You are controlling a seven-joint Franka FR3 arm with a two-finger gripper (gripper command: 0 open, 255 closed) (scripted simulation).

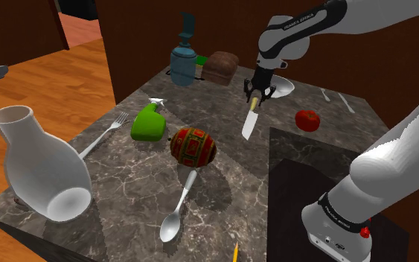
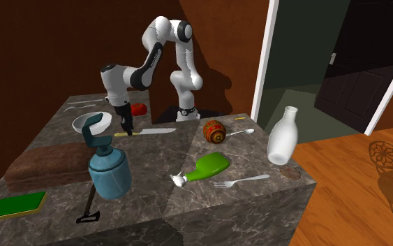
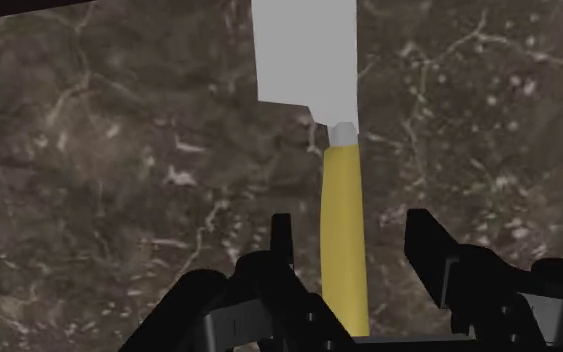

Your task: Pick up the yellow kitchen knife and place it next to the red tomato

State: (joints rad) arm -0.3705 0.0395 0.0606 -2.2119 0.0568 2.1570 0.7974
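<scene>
The yellow-handled kitchen knife (image 1: 249, 123) lies on the dark marble counter (image 1: 133, 193), its pale blade pointing toward the painted egg. My black gripper (image 1: 258, 91) hangs over the handle end, beside a white bowl. In the wrist view the gripper (image 3: 354, 225) is open: the yellow handle (image 3: 344, 240) runs between the fingers (image 3: 282, 240) with a gap on each side. The red tomato (image 1: 307, 120) sits on the counter a short way off, toward the shoulder view's right. From the second exterior view, the knife (image 2: 151, 131) lies in front of the gripper (image 2: 123, 126) and the tomato (image 2: 138, 108) is behind it.
A white bowl (image 1: 282, 88), blue dispenser (image 1: 183, 63) and brown loaf (image 1: 221, 67) stand at the back. A painted red egg (image 1: 193, 147), green spray bottle (image 1: 148, 123), spoon (image 1: 176, 216), fork (image 1: 109, 128) and large white vase (image 1: 40, 167) fill the front. The counter drops off beyond the tomato.
</scene>
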